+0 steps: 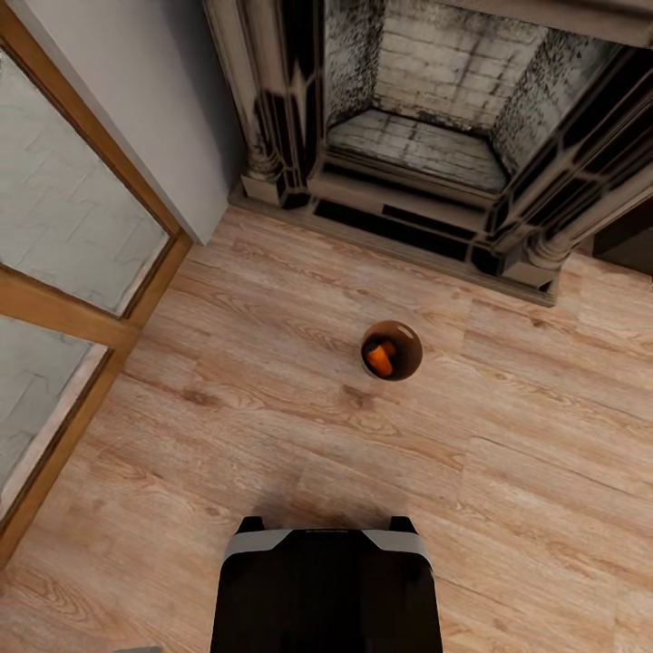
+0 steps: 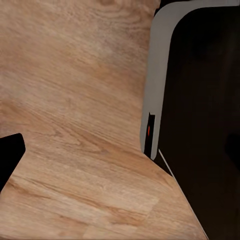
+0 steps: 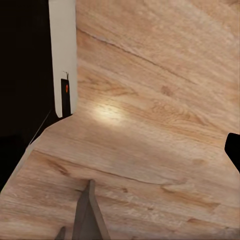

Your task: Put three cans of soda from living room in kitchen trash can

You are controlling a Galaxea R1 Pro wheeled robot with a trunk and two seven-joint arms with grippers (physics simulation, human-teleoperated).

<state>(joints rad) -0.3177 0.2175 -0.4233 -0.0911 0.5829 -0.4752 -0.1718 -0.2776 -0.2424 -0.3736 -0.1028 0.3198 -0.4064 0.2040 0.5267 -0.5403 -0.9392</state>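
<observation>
Near frame centre, one tash can (image 1: pixel 392 350) is seen on the plank floor (image 1: pixel 508 472), one orange soda can (image 1: pixel 379 360) inside; gripper states cannot be told.

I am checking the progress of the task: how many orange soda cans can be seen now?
1: an orange cylindrical soda can lies inside the small round bin with brown interior on the wood floor before the fireplace. Others may be hidden beneath it.
</observation>
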